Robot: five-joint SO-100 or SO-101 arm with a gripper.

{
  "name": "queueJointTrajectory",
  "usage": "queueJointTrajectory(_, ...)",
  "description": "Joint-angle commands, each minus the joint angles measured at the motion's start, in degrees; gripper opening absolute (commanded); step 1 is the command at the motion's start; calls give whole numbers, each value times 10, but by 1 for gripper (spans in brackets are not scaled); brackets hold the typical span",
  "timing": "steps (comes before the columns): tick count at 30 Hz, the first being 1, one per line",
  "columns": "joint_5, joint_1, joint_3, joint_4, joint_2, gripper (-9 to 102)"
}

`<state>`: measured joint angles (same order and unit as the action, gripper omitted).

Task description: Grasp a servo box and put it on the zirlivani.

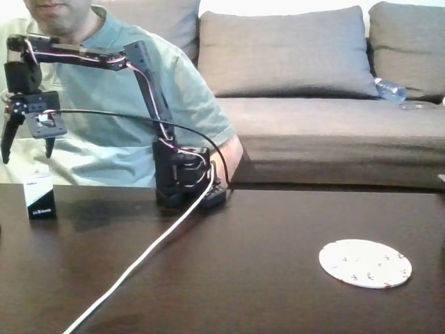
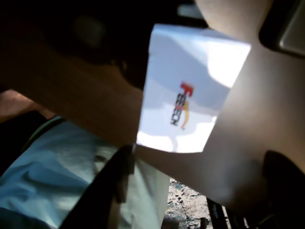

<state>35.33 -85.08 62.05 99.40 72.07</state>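
The servo box (image 1: 39, 197), white on top with a black lower part, stands upright at the far left of the dark table (image 1: 243, 278). My gripper (image 1: 28, 157) hangs open a little above it, fingers pointing down and apart from the box. In the wrist view the box's white top (image 2: 190, 90) with a red and black logo lies between and beyond my two dark fingers (image 2: 114, 191), and nothing is held in my gripper (image 2: 200, 195). The zirlivani (image 1: 365, 263), a flat round white disc with small reddish marks, lies on the table at the right, far from the box.
A person in a light green shirt (image 1: 125, 104) sits close behind the arm and the box. The arm's base (image 1: 182, 184) stands at the table's back edge. A white cable (image 1: 139, 261) runs diagonally across the table. A grey sofa (image 1: 313, 90) is behind.
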Motion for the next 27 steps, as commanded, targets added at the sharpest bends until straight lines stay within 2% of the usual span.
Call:
queueJointTrajectory(1,7,3,-15,35,-3,34)
queueJointTrajectory(12,26,19,74,-7,7,34)
queueJointTrajectory(27,26,24,79,-75,-4,34)
